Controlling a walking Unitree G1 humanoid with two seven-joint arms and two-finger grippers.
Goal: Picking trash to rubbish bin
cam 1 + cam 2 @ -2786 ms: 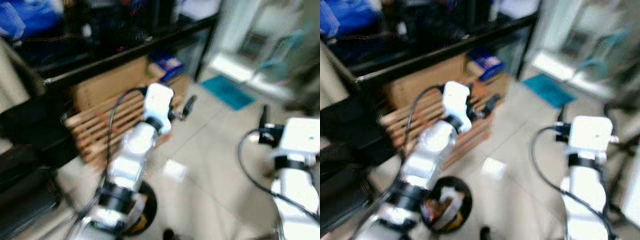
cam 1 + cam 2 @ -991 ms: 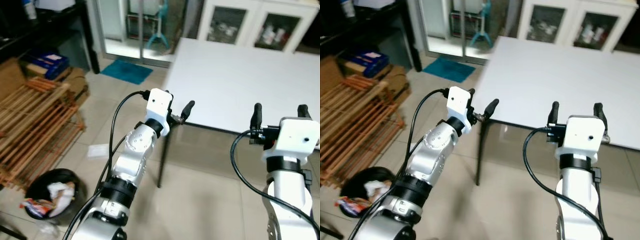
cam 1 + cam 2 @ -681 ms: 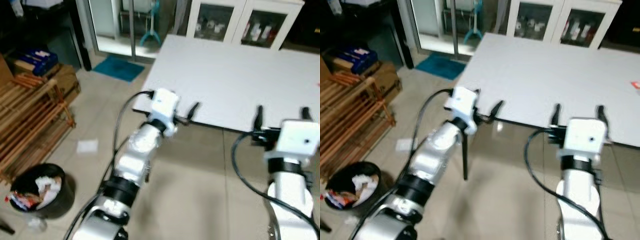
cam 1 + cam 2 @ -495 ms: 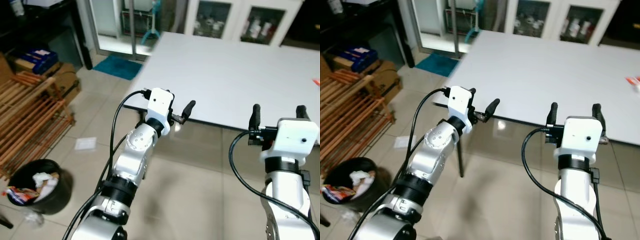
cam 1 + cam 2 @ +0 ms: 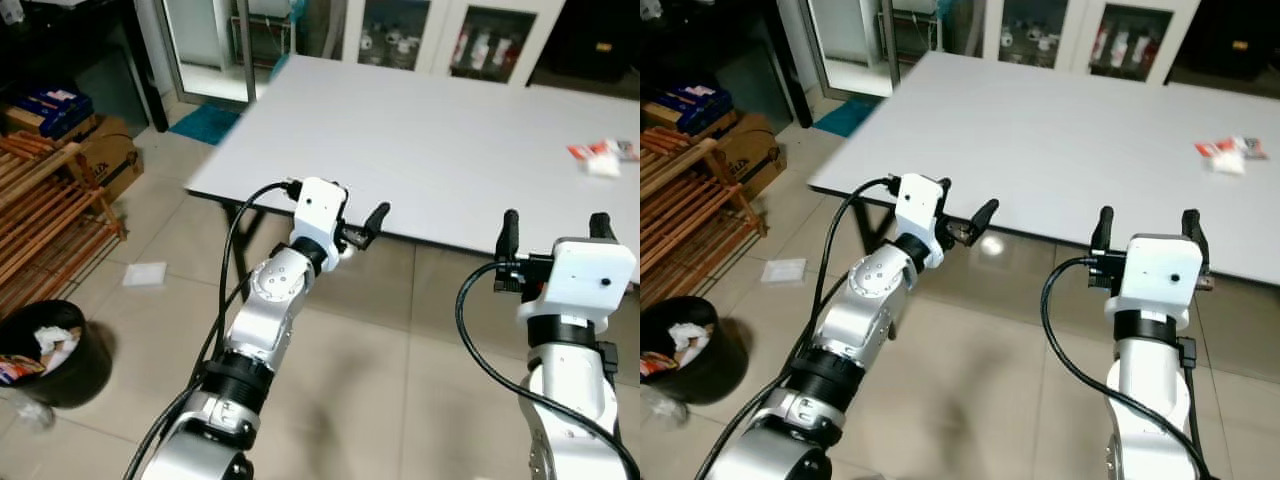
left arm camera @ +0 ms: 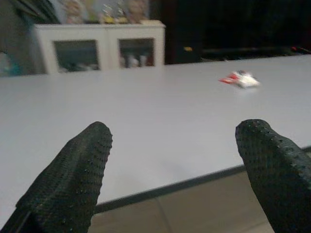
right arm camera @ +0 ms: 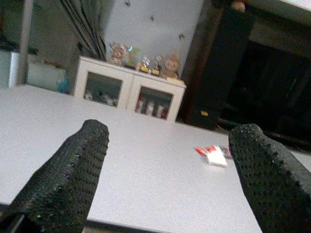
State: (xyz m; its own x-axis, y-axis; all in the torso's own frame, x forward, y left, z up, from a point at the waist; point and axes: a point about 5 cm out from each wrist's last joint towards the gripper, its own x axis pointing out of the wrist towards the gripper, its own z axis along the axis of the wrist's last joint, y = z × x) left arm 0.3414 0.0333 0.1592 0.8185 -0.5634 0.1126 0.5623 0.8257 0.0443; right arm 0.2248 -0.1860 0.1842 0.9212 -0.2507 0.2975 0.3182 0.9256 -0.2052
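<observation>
A red and white wrapper (image 5: 598,156) lies on the far right part of the white table (image 5: 420,130); it shows too as the wrapper (image 6: 239,79) and the wrapper (image 7: 212,155) in the wrist views. A black rubbish bin (image 5: 45,353) with trash inside stands on the floor at the far left. My left gripper (image 5: 362,224) is held open just before the table's near edge, holding nothing. My right gripper (image 5: 551,230) is open too, raised short of the table edge, well away from the wrapper.
A flat white paper (image 5: 145,274) lies on the tiled floor near the bin. A wooden slatted rack (image 5: 40,220) and cardboard boxes (image 5: 100,160) stand at the left. White glass-door cabinets (image 5: 440,40) line the back wall behind the table.
The whole view has swung right: the bin and rack have slid to the left edge, and the table and the wrapper have come into view. Both grippers stay open.
</observation>
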